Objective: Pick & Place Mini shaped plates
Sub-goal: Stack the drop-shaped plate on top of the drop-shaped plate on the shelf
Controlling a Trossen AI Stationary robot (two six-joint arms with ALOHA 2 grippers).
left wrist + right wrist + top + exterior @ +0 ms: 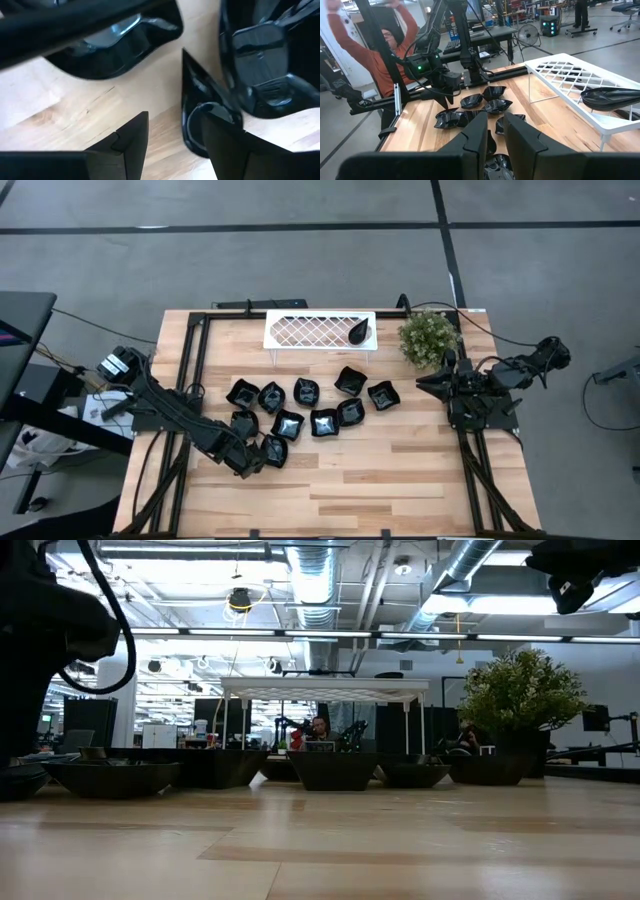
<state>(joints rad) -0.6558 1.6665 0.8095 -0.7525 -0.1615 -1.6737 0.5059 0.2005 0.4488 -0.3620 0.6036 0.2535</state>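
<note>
grey concrete floor (300, 270) surrounds the wooden table (400, 470). beyond the table, ceiling ducts (320, 580), strip lights and desks.

The near half of the table (400, 480) lies bare wood, open to an approach from the front edge. Across the middle, the mini shaped plates (323, 422) crowd in a loose band, many touching, leaving only narrow gaps between them. The left gripper (256, 461) sits low at the band's left end, its fingers (131, 142) spread with one plate's rim (192, 115) between them and other plates close on either side. Behind the band stands the white lattice tray (300, 330) on legs, one leaf-shaped plate (359, 332) on its right end. The green plant (428, 337) blocks the back right corner, just beside the waiting right gripper (428, 383).
</note>
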